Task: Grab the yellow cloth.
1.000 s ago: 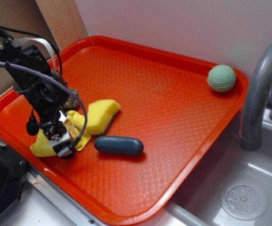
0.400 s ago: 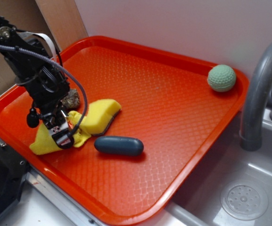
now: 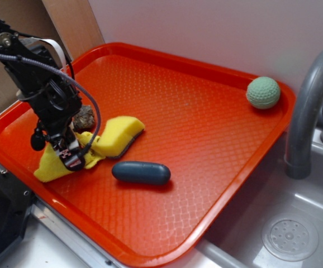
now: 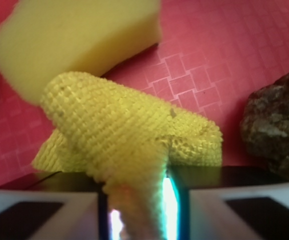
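So the tool [image 3: 72, 159] is down at the near-left part of the red tray [image 3: 206, 139], and its fingers are pinched tight on the yellow cloth [image 3: 52, 164]. The wrist view makes that pretty clear: a fold of the woven fabric [image 4: 129, 145] narrows into a neck that runs right down between the two jaws, which are pressed together on it with only a thin slit of light either side. From the exterior view the cloth is a crumpled wedge, its low corner lying on the tray near the left rim and the pinched part pulled up toward the tool. Just beside it, on the far side, sits the yellow sponge [image 3: 118, 135], thicker, with a dark edge along its bottom; the cloth looks like it touches or overlaps the sponge's near end, hard to say which. A dark lumpy rock [image 3: 84, 117] sits behind the tool, near the sponge, and shows at the right edge of the wrist view [image 4: 277, 125]. A dark blue oblong thing [image 3: 141, 172] lies near the cloth and sponge. Well apart, in the far-right corner of the tray, there's a green dimpled ball [image 3: 263, 92]. A grey faucet [image 3: 307, 111] and sink [image 3: 290, 234] are off to the right.
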